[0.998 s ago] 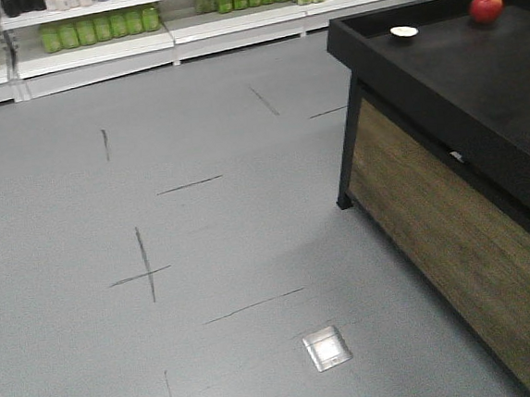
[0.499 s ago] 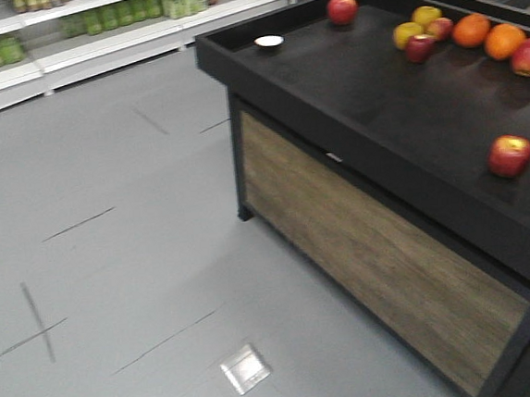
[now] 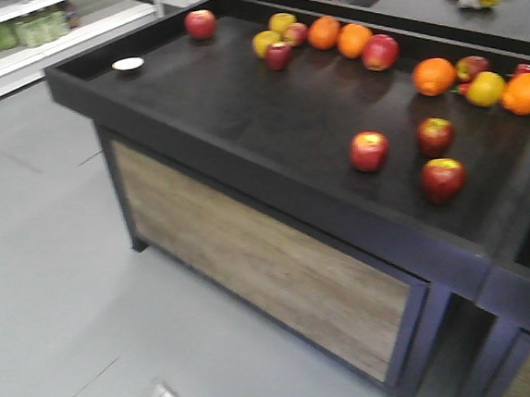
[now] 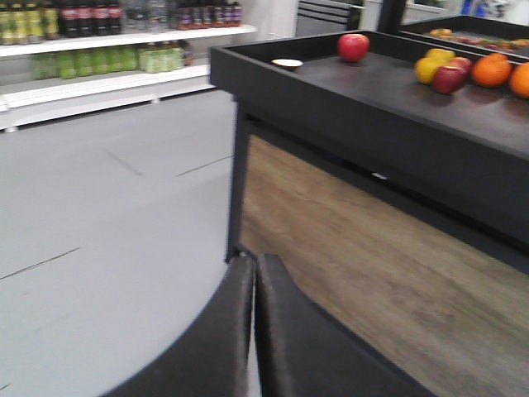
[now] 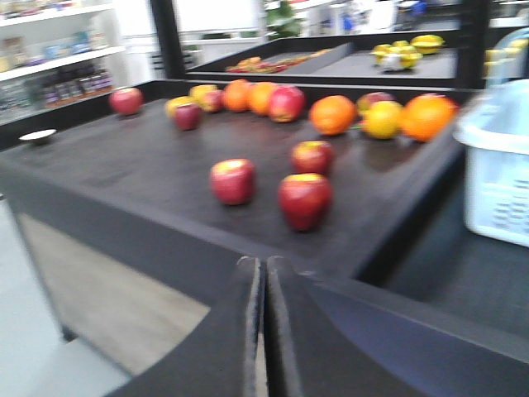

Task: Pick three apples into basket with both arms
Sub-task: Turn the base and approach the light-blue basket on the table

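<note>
Three red apples lie close together on the black display table (image 3: 238, 99): one (image 3: 369, 150), one (image 3: 435, 135) and one (image 3: 443, 179). The right wrist view shows them too: one at the left (image 5: 233, 180), one behind (image 5: 312, 156), one in front (image 5: 304, 199). The pale blue basket (image 5: 500, 169) stands at the right edge of that view, on a lower level beside the table. My right gripper (image 5: 264, 265) is shut and empty, short of the table's front rim. My left gripper (image 4: 254, 260) is shut and empty, low beside the table's wooden side. No gripper shows in the front view.
More apples, oranges (image 3: 434, 76) and yellow fruits (image 3: 486, 89) lie along the table's far side, a lone apple (image 3: 200, 24) and a small white dish (image 3: 128, 65) at the far left corner. A raised rim runs round the table. Shelves with bottles (image 4: 107, 58) line the back wall.
The front view has swung right: the display table has moved from the right edge to fill the frame, and the three near apples have come into view.
</note>
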### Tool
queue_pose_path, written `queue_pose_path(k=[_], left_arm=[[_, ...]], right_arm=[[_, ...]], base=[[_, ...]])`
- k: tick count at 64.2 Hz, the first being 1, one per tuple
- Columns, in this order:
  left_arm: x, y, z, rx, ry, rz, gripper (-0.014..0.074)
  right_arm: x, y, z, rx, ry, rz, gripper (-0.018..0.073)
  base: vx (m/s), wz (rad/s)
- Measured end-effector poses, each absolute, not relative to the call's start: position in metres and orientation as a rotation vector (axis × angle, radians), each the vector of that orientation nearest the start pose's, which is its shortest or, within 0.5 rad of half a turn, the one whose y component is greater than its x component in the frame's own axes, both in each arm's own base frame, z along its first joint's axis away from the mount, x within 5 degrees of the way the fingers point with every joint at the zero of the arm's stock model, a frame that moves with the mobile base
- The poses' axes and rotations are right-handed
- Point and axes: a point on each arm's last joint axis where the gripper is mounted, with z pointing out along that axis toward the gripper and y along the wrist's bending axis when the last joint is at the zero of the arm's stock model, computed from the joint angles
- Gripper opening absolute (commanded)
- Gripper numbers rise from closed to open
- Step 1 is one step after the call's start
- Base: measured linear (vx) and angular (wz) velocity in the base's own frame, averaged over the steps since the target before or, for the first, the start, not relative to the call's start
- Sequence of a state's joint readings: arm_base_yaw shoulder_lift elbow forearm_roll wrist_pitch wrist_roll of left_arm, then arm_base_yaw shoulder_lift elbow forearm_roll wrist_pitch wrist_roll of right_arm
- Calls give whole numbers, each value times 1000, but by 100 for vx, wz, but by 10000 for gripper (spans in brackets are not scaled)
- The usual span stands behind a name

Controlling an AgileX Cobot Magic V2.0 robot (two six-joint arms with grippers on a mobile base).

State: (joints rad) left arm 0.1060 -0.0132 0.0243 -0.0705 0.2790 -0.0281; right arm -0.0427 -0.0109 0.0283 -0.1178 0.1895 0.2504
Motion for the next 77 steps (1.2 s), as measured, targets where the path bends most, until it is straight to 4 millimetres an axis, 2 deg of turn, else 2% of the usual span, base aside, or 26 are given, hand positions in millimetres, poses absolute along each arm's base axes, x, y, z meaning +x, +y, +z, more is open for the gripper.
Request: queue_pose_path(k=[37,77], left_arm=[[54,4,181,-165,1765,-10,-6],[54,4,181,-165,1765,-10,-6]], right_arm=[[56,-4,187,166,1681,50,-1],[56,-4,187,166,1681,50,-1]], base=[[5,-56],[4,-20]])
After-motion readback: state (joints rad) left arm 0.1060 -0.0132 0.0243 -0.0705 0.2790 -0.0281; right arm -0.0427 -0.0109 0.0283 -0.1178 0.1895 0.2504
